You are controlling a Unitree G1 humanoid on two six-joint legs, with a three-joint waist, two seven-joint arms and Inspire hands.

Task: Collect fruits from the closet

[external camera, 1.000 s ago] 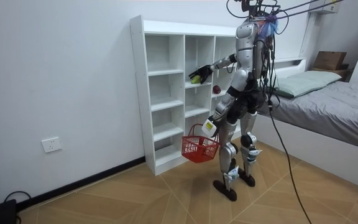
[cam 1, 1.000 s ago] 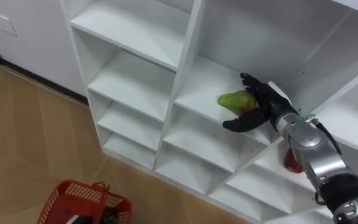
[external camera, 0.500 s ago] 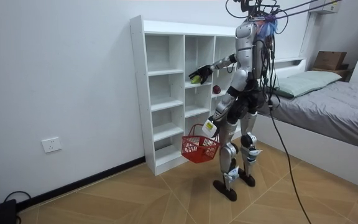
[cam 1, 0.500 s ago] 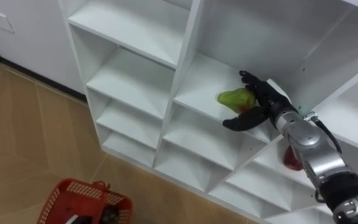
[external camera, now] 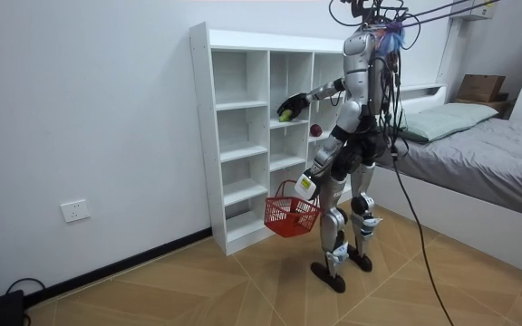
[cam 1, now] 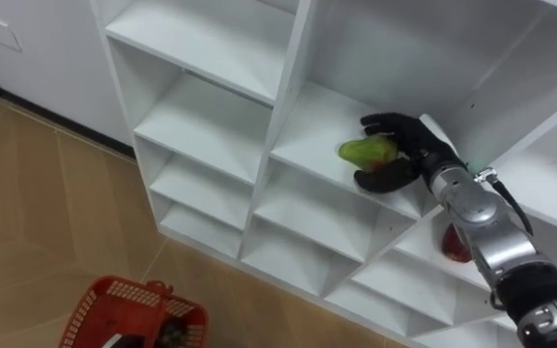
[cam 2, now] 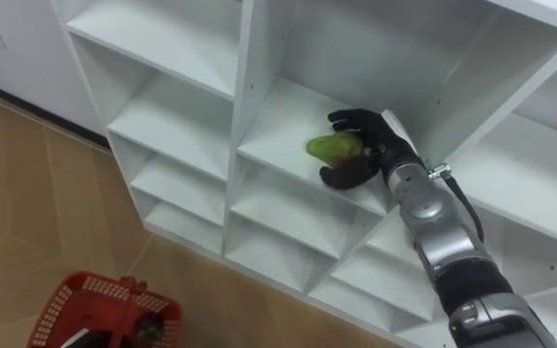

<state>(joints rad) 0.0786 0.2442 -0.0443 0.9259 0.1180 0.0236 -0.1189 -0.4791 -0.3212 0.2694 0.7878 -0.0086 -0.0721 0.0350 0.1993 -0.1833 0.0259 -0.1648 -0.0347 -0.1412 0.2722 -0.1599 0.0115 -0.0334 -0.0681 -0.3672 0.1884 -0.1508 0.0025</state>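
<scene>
White open shelving, the closet, rises against a pale wall, and the robot stands facing it on a wood-patterned floor with a grey bed behind it. Its right arm reaches up into a middle compartment. There the right hand is still mostly open and starting to close round a green fruit: the dark fingers are over the top of the fruit and the thumb closes in from beneath, so the fruit sits between them, not yet gripped. The fruit is at the front of that compartment's shelf board, jutting out past the fingertips on the side away from the wrist; whether it rests on the board cannot be told. Below the fingers and back towards the forearm, one compartment lower, a small red fruit stands on its shelf, partly hidden by the arm. Far below the fingers, near floor level, a red mesh basket hangs from the left hand, which is lowered at the robot's side in the room view; that hand's grip is too small to make out.
</scene>
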